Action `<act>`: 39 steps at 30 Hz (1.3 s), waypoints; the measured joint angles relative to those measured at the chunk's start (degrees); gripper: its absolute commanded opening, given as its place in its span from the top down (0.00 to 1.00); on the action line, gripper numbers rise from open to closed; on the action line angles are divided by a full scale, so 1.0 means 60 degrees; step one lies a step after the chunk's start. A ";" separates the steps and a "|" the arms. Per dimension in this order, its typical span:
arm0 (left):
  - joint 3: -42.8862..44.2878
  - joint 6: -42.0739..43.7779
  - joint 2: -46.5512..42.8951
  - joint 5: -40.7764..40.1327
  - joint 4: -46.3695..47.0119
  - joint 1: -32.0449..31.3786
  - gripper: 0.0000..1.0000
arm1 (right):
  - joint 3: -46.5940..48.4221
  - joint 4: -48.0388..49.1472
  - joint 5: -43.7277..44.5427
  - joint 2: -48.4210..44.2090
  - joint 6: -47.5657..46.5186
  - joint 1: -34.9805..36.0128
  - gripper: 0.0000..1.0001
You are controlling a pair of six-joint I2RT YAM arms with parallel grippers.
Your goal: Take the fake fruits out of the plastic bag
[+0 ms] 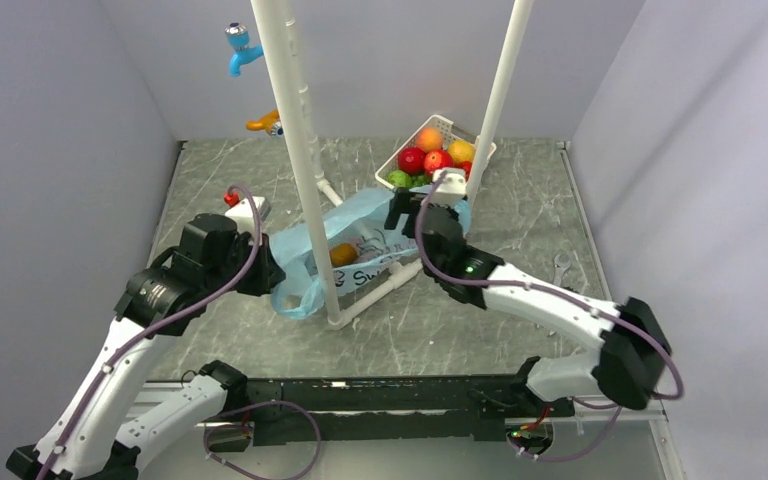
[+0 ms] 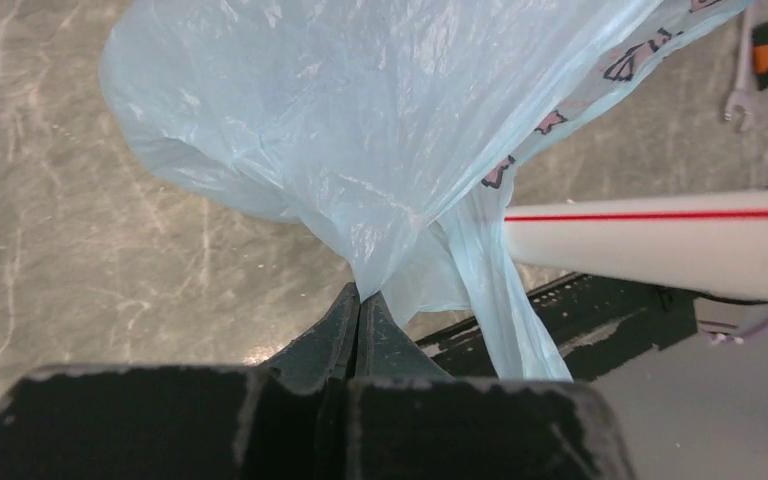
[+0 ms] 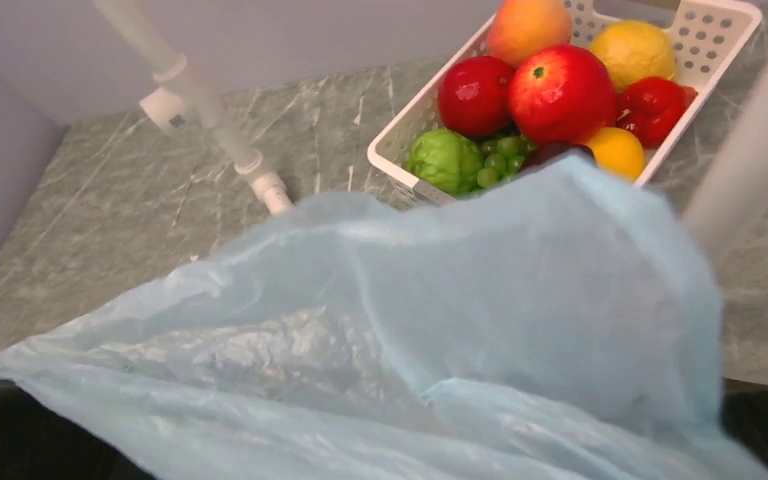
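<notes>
One orange glossy plastic fruit sits inside thin light-blue plastic bag, mid-table. Left gripper clamped on bag film; right gripper jaws wide, apparently under film. Risk: thin film tears or snags white pipe.

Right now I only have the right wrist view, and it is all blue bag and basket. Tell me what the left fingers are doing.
Observer: The left fingers are shut on a gathered fold of the plastic bag. The left wrist view shows it.
Operator: Then tell me where any fruit sits in that bag.
Observer: From the top, one orange fruit shows near the bag's middle, right beside the white pole.
Operator: Give me the lie of the bag.
Observer: It stretches from the left fingers' end towards the white basket, with its printed side facing up.
</notes>
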 measured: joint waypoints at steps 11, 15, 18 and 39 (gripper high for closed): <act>-0.1166 -0.0040 0.0554 0.1395 0.0707 0.0000 1.00 | -0.1504 0.0138 -0.4444 -0.1246 -0.0441 0.0120 0.13; -0.1814 -0.0080 0.0685 0.2080 0.1067 0.0000 1.00 | -0.1854 0.0667 -0.6211 -0.0379 -0.0404 0.0295 0.24; -0.1902 -0.0098 0.0652 0.2466 0.1359 -0.0004 1.00 | -0.1872 0.1290 -0.6889 0.0375 -0.0357 0.0342 0.29; -0.2368 -0.0062 0.0929 0.3067 0.2386 -0.0233 1.00 | -0.0936 0.5785 -0.6229 0.5264 0.0135 0.0525 0.09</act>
